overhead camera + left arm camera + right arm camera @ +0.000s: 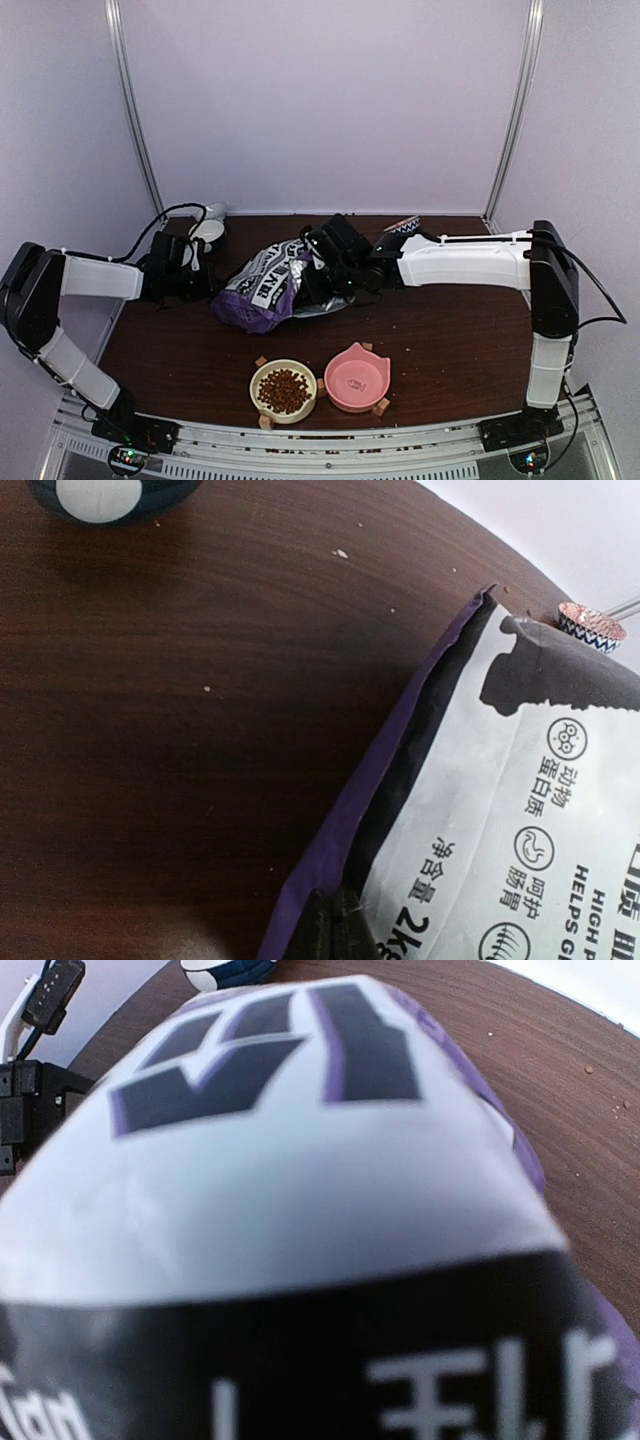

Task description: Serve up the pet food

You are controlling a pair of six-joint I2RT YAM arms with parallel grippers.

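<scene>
From above, the pet food (284, 390) shows as brown kibble heaped in the cream bowl (262, 398), which stands near the front edge of the table (450, 330), about midway along it. The pink bowl (357, 378) is just beside it on the right. The purple and white bag (268, 285) lies on its side in the middle of the table. The left gripper (205, 280) is close by its left end with its jaws together; nothing shows whether anything is pinched between them. The right gripper (318, 272) sits on the bag's crumpled right end, its fingers lost against the dark foil, so I cannot tell whether they are clamped on the bag. A small blue and white bowl (208, 230) stands near the back left corner, and a patterned cup (403, 226) near the back edge, behind the right forearm. The left wrist view looks down on bare wood (180, 730) sprinkled with a few crumbs. The bag (500, 810) fills its lower right, the blue and white bowl (100, 495) is cut off by the top edge, and the patterned cup (592, 627) shows beyond the bag. The right wrist view is almost filled by the blurred bag (300, 1210), very close to the lens. Table (560, 1090) shows at the right, the bowl (225, 970) at the top, and the left arm's black parts (30, 1070) at the left.
</scene>
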